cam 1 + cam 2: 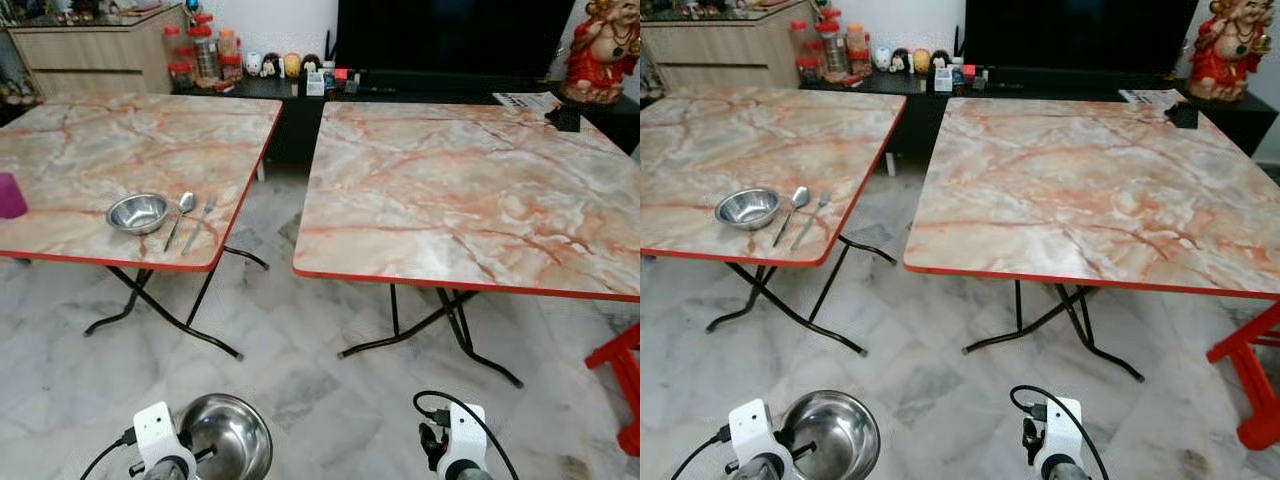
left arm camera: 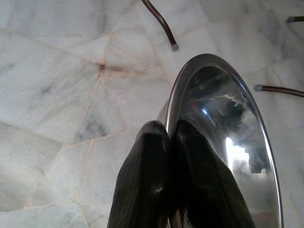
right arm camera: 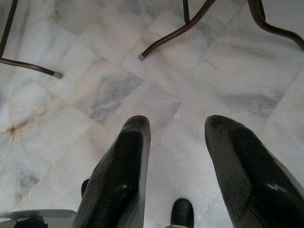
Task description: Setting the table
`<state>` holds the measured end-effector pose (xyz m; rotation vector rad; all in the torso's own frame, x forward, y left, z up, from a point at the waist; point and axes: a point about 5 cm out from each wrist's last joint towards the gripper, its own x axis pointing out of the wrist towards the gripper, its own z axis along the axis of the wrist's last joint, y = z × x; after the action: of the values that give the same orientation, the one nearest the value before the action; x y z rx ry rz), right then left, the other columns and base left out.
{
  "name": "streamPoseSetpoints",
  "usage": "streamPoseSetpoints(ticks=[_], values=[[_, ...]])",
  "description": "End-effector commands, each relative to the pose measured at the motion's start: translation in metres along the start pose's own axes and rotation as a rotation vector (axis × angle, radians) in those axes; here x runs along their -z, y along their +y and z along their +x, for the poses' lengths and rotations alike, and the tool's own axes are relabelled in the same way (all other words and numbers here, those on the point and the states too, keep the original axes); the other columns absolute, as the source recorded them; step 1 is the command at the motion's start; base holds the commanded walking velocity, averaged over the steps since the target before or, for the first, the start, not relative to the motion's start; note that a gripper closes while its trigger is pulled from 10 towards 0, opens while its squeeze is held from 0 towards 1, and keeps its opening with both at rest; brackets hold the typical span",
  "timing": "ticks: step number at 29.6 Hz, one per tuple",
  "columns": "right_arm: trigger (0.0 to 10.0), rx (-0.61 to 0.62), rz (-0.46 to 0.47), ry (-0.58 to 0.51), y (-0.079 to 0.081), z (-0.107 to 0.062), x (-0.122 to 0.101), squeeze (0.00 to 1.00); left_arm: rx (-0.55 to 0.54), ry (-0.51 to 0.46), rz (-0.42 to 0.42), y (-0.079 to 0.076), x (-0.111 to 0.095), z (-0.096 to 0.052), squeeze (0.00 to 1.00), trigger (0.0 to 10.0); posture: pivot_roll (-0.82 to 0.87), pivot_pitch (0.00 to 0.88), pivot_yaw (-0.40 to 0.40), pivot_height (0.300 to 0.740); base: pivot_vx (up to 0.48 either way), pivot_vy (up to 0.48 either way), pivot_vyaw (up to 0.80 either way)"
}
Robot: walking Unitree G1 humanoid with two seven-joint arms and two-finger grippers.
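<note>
My left gripper is shut on the rim of a shiny steel bowl, held low over the marble floor in front of me. The right gripper hangs open above the floor with nothing between its fingers. On the near right corner of the left marble-pattern table sit a second steel bowl, a spoon and a fork side by side. The right table stands bare apart from a small black object at its far right corner.
A pink cup stands at the left table's left edge. A red stool is at the right. A narrow floor gap runs between the tables. Behind them are a dark TV cabinet, jars and a red statue.
</note>
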<state>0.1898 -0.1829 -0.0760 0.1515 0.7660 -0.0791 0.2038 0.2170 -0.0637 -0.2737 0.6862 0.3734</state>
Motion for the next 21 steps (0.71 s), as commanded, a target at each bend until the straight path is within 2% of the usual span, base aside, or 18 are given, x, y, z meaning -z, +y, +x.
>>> streamPoseSetpoints(ticks=[1, 16, 18, 21], values=[[10.0, 0.009, 0.002, -0.01, -0.0011, 0.0002, -0.0018, 0.0, 0.008, 0.004, 0.025, -0.0026, -0.0021, 0.0012, 0.0, 10.0, -0.01, 0.0, 0.007, 0.74, 0.0, 0.0, 0.0], [10.0, 0.02, 0.001, -0.007, -0.0033, -0.0004, -0.0008, 0.0, 0.011, 0.02, 0.059, -0.0002, 0.0018, 0.0, 0.0, 10.0, -0.01, 0.0, 0.01, 0.74, 0.0, 0.0, 0.0], [10.0, 0.028, -0.022, -0.008, -0.0037, -0.0003, -0.0014, 0.0, 0.011, 0.021, 0.064, 0.0001, 0.0017, 0.0, 0.0, 10.0, -0.01, 0.0, 0.009, 0.74, 0.0, 0.0, 0.0], [10.0, 0.041, -0.026, -0.003, -0.0047, -0.0005, -0.0005, 0.0, 0.01, 0.021, 0.067, 0.0002, 0.0015, 0.0001, 0.0, 10.0, -0.01, 0.0, 0.009, 0.74, 0.0, 0.0, 0.5]])
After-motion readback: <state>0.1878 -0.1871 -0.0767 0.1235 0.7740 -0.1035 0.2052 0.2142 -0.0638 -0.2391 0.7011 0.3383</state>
